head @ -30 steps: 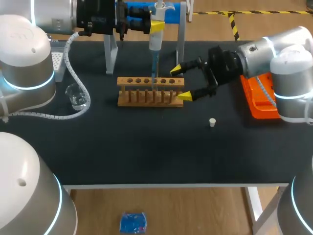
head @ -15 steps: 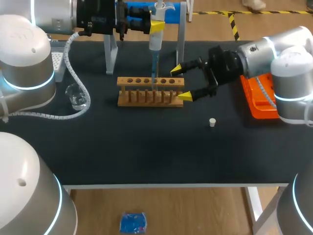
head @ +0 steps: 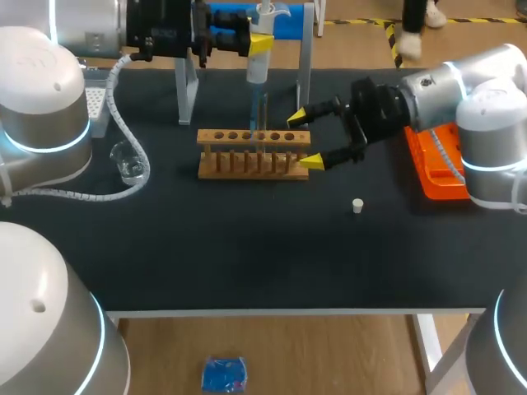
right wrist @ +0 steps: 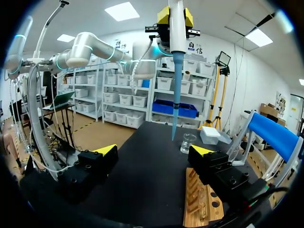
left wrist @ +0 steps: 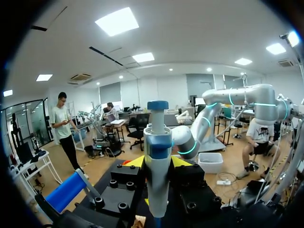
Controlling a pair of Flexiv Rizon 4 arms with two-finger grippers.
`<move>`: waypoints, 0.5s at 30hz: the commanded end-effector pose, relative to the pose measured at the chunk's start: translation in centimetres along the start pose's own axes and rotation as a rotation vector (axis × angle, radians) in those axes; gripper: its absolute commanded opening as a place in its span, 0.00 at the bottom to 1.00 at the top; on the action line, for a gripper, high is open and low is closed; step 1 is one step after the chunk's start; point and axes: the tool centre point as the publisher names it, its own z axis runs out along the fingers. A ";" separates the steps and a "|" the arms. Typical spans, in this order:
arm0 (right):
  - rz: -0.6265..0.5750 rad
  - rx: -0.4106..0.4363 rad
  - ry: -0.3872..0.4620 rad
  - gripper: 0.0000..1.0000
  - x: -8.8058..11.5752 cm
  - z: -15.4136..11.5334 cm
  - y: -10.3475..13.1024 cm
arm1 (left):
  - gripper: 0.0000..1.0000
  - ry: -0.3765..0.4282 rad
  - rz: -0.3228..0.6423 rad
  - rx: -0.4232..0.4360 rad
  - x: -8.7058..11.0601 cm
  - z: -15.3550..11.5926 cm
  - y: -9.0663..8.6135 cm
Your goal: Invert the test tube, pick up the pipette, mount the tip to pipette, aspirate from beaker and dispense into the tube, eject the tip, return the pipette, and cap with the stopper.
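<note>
Nearest, in front of the wooden rack (head: 254, 153) and off to its right: small white stopper (head: 357, 206), lying alone. Just off the rack's right end: right gripper (head: 305, 140), yellow fingers spread wide, gripping nothing. Above the rack's middle: blue-tipped pipette (head: 258, 64), clamped between the left gripper (left wrist: 157, 164) fingers.

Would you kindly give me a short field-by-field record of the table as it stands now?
left gripper: shut on the pipette, above the rack
pipette tip: blue, mounted, pointing down
right gripper: open, at the rack's right end
stopper: loose on the table, in front of the right gripper
beaker: on the table, left of the rack
</note>
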 end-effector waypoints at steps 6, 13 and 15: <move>0.000 0.001 0.002 1.00 0.0 -0.1 0.1 | 0.00 0.000 0.036 0.006 -1.0 -6.9 1.0; 0.000 0.001 0.002 1.00 0.0 -0.1 0.1 | 0.00 0.036 0.084 0.036 -2.6 -12.1 2.3; 0.000 0.001 0.002 1.00 0.0 -0.1 0.1 | 0.00 0.049 0.077 0.018 -3.1 -13.4 3.0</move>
